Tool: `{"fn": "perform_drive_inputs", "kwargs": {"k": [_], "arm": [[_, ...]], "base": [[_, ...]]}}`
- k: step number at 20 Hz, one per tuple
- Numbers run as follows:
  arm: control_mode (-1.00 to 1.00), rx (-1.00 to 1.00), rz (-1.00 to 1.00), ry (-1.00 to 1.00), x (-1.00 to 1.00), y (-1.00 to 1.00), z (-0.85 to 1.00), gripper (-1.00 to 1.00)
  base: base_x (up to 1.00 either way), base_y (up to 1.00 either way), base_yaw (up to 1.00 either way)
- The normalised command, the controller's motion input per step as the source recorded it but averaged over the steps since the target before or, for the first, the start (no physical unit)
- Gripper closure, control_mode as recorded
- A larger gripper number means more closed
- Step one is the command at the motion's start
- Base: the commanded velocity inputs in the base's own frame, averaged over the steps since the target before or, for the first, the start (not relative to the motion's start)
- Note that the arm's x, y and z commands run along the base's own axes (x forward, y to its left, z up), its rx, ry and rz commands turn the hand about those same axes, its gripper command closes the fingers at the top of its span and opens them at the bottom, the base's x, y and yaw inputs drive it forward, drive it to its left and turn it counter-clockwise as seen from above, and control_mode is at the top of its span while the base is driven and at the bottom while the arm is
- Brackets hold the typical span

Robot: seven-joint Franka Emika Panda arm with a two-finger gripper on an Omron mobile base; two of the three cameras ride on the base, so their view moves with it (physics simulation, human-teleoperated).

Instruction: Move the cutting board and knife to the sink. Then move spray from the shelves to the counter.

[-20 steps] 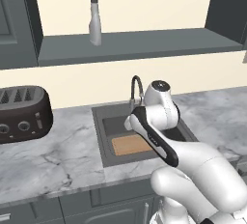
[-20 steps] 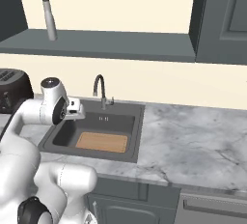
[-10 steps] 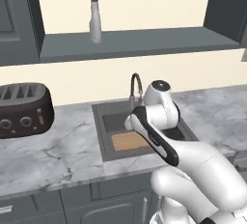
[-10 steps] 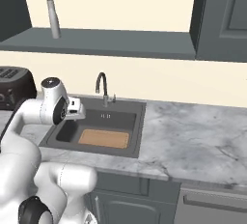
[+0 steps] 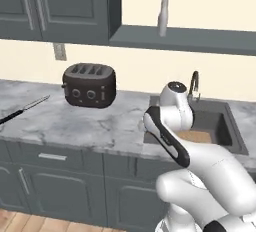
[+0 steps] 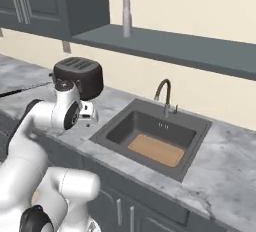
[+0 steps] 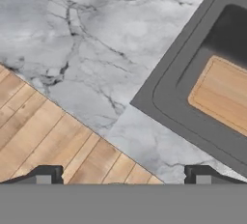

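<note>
Light-brown wooden cutting board [image 6: 156,150] with rounded corners lies flat on the floor of the dark grey recessed sink [image 6: 197,167], toward its front wall, so I judge the first half of the sink step done. It rests there loose, nothing touching it.

My gripper [image 7: 123,178] hangs over the edge of the grey-white marble counter [image 5: 95,123], just beside the sink's left rim, facing down. Its two dark finger tips stand wide apart with nothing between them: released and empty. I read this as the pose for travelling to the next pickup.

Small knife [image 5: 22,110] with black handle and silvery blade lies on the marble well to the left, beyond the dark four-slot toaster [image 5: 90,84]. It points diagonally, handle toward the counter's front edge. I judge it the next target. The handle end near the edge should suit a grasp from above, though a thin flat item may slip.

Slim pale-grey spray bottle [image 6: 127,11] with a white trigger head stands upright on the long dark grey slab shelf [image 6: 180,48], above and left of the curved dark faucet [image 6: 164,94]. It is untouched, and I take it as the last item.
</note>
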Motion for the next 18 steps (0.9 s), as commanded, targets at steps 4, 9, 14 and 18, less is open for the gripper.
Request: {"fn": "perform_drive_inputs", "kwargs": {"k": [4,9,14,18], "arm": [[1.0,0.0,0.0,0.0,0.0,0.0,0.0,-1.0],[1.0,0.0,0.0,0.0,0.0,0.0,0.0,-1.0],[1.0,0.0,0.0,0.0,0.0,0.0,0.0,-1.0],[1.0,0.0,0.0,0.0,0.0,0.0,0.0,-1.0]], "base": [[0.01,0.17,0.6],[0.15,0.48,0.09],[0.25,0.68,-0.14],[0.32,0.61,-0.33]]}}
